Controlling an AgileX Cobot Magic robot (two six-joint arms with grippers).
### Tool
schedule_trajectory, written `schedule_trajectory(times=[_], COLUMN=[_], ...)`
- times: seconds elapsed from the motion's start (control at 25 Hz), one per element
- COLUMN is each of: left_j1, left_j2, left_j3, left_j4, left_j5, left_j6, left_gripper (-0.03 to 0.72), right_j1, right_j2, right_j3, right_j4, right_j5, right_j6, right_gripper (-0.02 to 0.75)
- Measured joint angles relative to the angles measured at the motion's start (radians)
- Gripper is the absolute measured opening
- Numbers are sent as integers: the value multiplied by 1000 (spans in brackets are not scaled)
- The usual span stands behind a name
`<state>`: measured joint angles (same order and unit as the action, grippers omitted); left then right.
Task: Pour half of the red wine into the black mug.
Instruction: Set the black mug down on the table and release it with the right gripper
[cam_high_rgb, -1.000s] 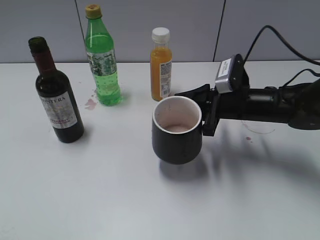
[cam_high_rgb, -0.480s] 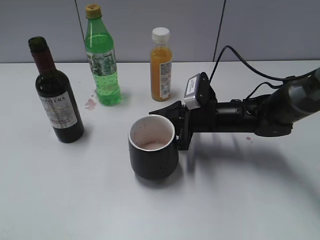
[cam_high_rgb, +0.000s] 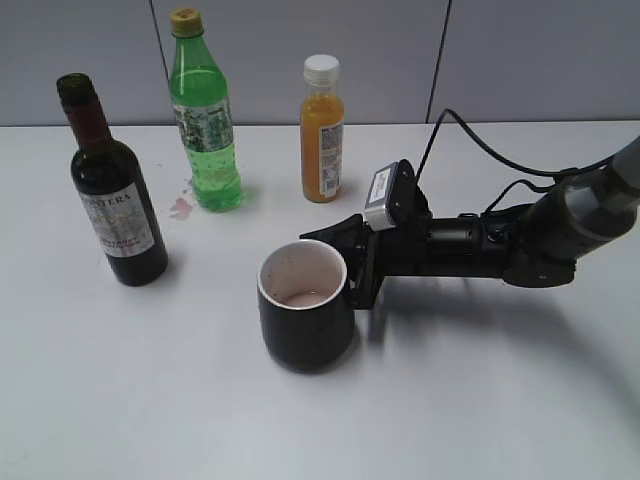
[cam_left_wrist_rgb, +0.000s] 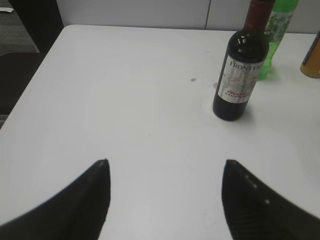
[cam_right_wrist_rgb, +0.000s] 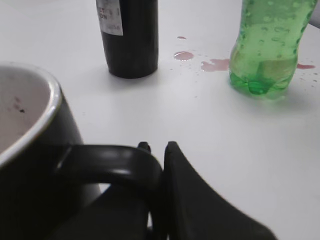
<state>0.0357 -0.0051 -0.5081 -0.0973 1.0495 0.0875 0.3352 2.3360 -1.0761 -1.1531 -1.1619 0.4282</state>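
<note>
Red wine (cam_high_rgb: 122, 262) filled a small dark glass bottle (cam_high_rgb: 112, 195) with a long neck, rounded shoulders and a white paper label, standing uncapped at the left of the exterior frame on a smooth white table (cam_high_rgb: 150, 400). Near the centre sat the squat matte black mug (cam_high_rgb: 306, 317), white rimmed, its pale inside stained pink with a thin pinkish film at the bottom. The right gripper (cam_high_rgb: 362, 268) reached in from the right, its jaws pinched narrow on the mug's loop handle (cam_right_wrist_rgb: 107, 162). The left gripper (cam_left_wrist_rgb: 165, 170) hovered wide and empty over bare table. Behind stood a green plastic bottle (cam_high_rgb: 204, 120) and an orange juice bottle (cam_high_rgb: 322, 135), with pink spills (cam_high_rgb: 181, 207) nearby
</note>
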Motion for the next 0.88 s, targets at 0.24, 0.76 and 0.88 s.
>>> schedule_trajectory(times=[0.24,0.76,0.88], left_j1=[0,0,0], left_j2=[0,0,0], left_j3=[0,0,0], left_j4=[0,0,0], left_j5=[0,0,0], left_j6=[0,0,0], left_gripper=[517,517,517], right_j1=[-7,-85,-128], right_j2=[12,13,13], right_j3=[-1,-3,-3], right_j4=[1,-120,-163], right_j5=[-6,-43,-44], right_j6=[-12,-11,-3], right_gripper=[60,274,281])
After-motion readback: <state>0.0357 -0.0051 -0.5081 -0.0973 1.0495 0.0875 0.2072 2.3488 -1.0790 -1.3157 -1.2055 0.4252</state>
